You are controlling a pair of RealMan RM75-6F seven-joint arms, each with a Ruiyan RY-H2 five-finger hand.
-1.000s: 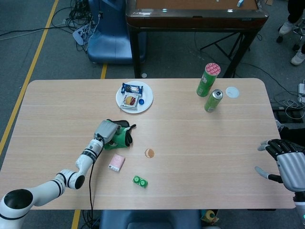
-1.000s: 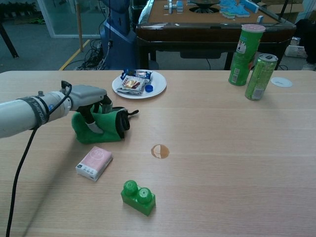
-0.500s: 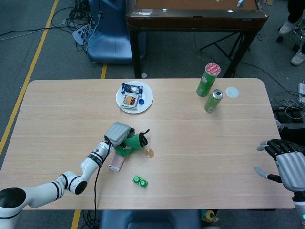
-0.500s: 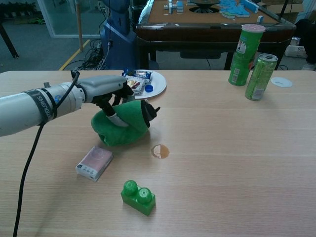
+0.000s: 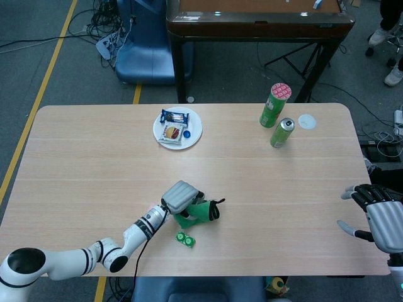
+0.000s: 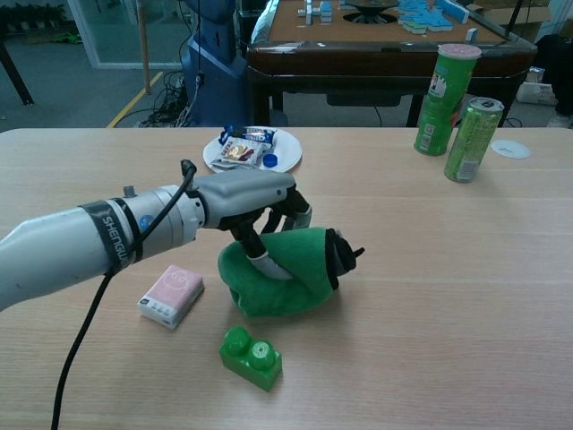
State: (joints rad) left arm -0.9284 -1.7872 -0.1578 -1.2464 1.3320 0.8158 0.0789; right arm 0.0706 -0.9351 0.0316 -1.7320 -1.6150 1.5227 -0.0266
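I am holding the green cloth with my left hand (image 6: 255, 202), the fingers (image 6: 260, 260) curled down into its soft body, so the grip is closed on the cloth. The cloth is held just above the desk (image 6: 430, 296) near the front edge, toward the middle, its darker end with a small black tip pointing to the right in the chest view. From the head view I am seeing the same left hand (image 5: 181, 197) over the cloth (image 5: 200, 211), with the forearm running back toward the lower left corner.

Just in front of the cloth a green building brick (image 6: 252, 356) is lying, close to it but apart. A pink tissue pack (image 6: 171, 296) is resting to the left of the cloth, under my forearm in the chest view, and the head view is not showing it.

My right hand (image 5: 378, 217) is hanging at the right edge of the desk, well apart from everything, fingers spread and gripping nothing.

Farther back a white plate (image 5: 192, 133) is carrying snack packets (image 5: 174, 124) and a blue bottle cap (image 5: 187, 133). At the back right a tall green canister (image 5: 274, 105) is standing upright just beside a green drink can (image 5: 282, 132), with a white lid (image 5: 306, 121) lying flat near them.
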